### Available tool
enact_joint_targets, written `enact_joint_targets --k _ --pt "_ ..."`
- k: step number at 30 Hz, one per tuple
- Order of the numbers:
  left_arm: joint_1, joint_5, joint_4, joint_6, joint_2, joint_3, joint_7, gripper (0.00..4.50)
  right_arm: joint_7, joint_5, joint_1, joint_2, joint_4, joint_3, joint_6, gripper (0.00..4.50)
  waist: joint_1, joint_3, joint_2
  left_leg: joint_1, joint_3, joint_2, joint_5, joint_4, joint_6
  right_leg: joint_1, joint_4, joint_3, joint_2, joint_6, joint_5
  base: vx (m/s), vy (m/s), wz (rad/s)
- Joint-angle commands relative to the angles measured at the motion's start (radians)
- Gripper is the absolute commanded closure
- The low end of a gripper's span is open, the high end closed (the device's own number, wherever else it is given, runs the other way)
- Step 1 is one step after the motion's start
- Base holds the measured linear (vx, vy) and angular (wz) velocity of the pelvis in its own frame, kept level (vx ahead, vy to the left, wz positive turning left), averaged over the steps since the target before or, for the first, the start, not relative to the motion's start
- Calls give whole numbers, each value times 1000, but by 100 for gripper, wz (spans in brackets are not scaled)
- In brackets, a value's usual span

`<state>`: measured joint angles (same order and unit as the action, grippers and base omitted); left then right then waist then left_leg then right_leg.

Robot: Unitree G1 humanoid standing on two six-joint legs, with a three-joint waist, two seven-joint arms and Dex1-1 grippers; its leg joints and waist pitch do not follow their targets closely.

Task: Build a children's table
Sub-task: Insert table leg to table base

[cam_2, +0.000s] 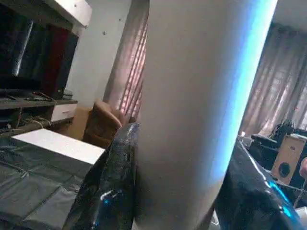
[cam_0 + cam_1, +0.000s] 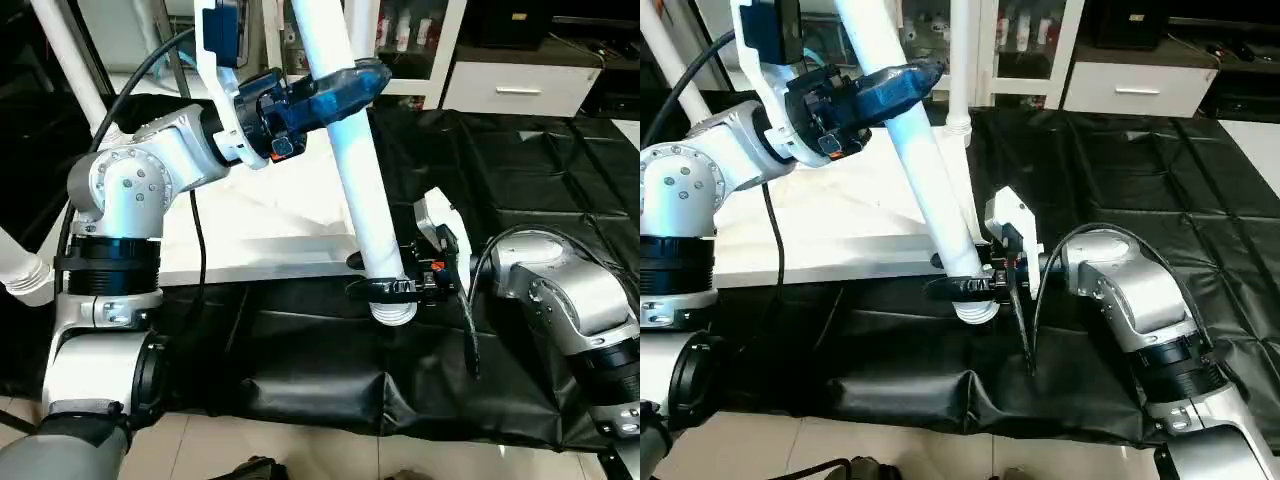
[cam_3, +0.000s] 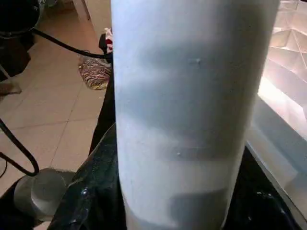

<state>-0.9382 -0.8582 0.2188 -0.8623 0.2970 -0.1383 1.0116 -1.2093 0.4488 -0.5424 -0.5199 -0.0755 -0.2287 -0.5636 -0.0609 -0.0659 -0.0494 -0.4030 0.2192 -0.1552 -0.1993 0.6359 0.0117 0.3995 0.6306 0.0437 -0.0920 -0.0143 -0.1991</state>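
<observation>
The white tabletop (image 2: 250, 225) lies flat on the black-covered work table. One long white leg (image 2: 365, 190) leans steeply over the tabletop's near right corner, and its lower end (image 2: 392, 312) hangs just past that corner. My left gripper (image 2: 340, 90) is shut on the leg high up, with its black fingers (image 1: 112, 187) pressed to both sides of the tube. My right gripper (image 2: 388, 291) is shut on the same leg just above its lower end. In the right wrist view the leg (image 3: 192, 110) stands between the dark fingers (image 3: 91, 196).
The black cover (image 2: 520, 180) spreads to the right and front. Another white leg (image 2: 958, 70) stands upright at the back, and more white tubes (image 2: 70, 60) show at the far left. A white drawer unit (image 2: 520, 90) stands behind. Tiled floor (image 2: 300, 450) lies below the front edge.
</observation>
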Motion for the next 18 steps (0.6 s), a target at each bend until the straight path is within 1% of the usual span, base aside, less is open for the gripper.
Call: enact_joint_targets --k 1,2,3,4,6,7,8,9,10,11,12,13,14,15,16,17,18 --pt "-11 -12 -1 -22 -12 18 9 267 25 14 -27 1 -21 43 -16 257 -2 80 -2 38 -45 -72 -154 -81 9 -45 -64 -35 -60 -283 -74 0 0 0" --pt "-16 -14 5 -22 -14 12 2 272 25 14 -31 1 -21 44 -19 257 -2 80 -5 38 -45 -72 -157 -81 7 -44 -63 -35 -60 -283 -77 0 0 0" --pt "-20 -15 9 -23 -16 9 -3 275 25 15 -35 1 -22 47 -19 257 -1 80 2 39 -44 -72 -157 -82 7 -45 -64 -35 -59 -284 -73 0 0 0" --pt "-23 -16 11 -23 -17 7 -6 277 25 16 -38 2 -22 49 -20 257 -3 80 0 39 -44 -72 -157 -81 8 -44 -63 -35 -60 -285 -74 0 0 0" --pt "-25 -15 11 -18 -21 2 -14 278 39 3 -44 11 -33 59 10 257 -3 80 -1 38 -45 -72 -153 -81 7 -44 -63 -35 -61 -284 -74 0 0 0" --pt "-28 -12 9 -10 -25 -7 -32 278 59 -2 -54 25 -51 70 25 257 -2 81 -2 38 -45 -72 -151 -80 5 -43 -62 -35 -61 -285 -69 0 0 0" --pt "-32 -4 8 1 -31 -15 -60 278 99 -7 -66 47 -68 91 47 257 0 81 -2 38 -45 -72 -152 -80 3 -41 -62 -35 -62 -287 -64 0 0 0" --pt "-36 2 7 9 -34 -21 -80 279 127 -9 -74 61 -78 106 59 222 1 81 -1 37 -45 -71 -154 -80 3 -42 -62 -35 -62 -288 -63 0 0 0" --pt "-42 16 3 24 -38 -23 -105 279 165 -3 -88 83 -92 132 70 201 2 81 0 37 -45 -70 -152 -80 3 -43 -63 -35 -61 -288 -63 0 0 0" --pt "-44 22 1 29 -39 -23 -115 279 176 2 -92 89 -95 140 72 187 4 81 0 36 -45 -70 -144 -80 5 -44 -62 -35 -62 -287 -55 0 0 0" --pt "-55 35 -7 38 -44 -25 -150 279 219 28 -112 115 -104 178 67 180 5 81 -1 38 -45 -72 -139 -81 6 -42 -62 -36 -61 -283 -55 0 0 0" --pt "-60 36 -17 38 -47 -28 -164 279 245 47 -123 130 -105 201 57 180 5 82 -1 40 -45 -71 -135 -80 3 -43 -61 -34 -59 -280 -53 0 0 0" --pt "-69 29 -19 30 -55 -39 -190 280 265 62 -131 140 -101 218 44 169 6 83 -4 40 -45 -71 -133 -80 2 -43 -61 -35 -59 -281 -48 0 0 0" --pt "-75 23 -20 23 -60 -47 -207 280 288 70 -137 147 -99 231 31 145 6 83 -2 40 -43 -69 -124 -79 3 -44 -59 -34 -57 -280 -35 0 0 0" --pt "-78 20 -20 19 -63 -50 -215 280 296 80 -142 149 -95 239 14 145 6 83 -2 40 -43 -69 -124 -79 3 -44 -59 -34 -57 -280 -35 0 0 0" --pt "-81 20 -19 19 -67 -53 -227 280 294 86 -145 150 -93 244 5 140 3 83 1 40 -43 -69 -120 -79 7 -44 -59 -35 -58 -281 -37 0 0 0" --pt "-82 22 -15 20 -70 -54 -236 280 290 90 -146 150 -91 246 1 134 2 82 1 38 -42 -69 -116 -78 11 -45 -60 -35 -58 -280 -37 0 0 0"
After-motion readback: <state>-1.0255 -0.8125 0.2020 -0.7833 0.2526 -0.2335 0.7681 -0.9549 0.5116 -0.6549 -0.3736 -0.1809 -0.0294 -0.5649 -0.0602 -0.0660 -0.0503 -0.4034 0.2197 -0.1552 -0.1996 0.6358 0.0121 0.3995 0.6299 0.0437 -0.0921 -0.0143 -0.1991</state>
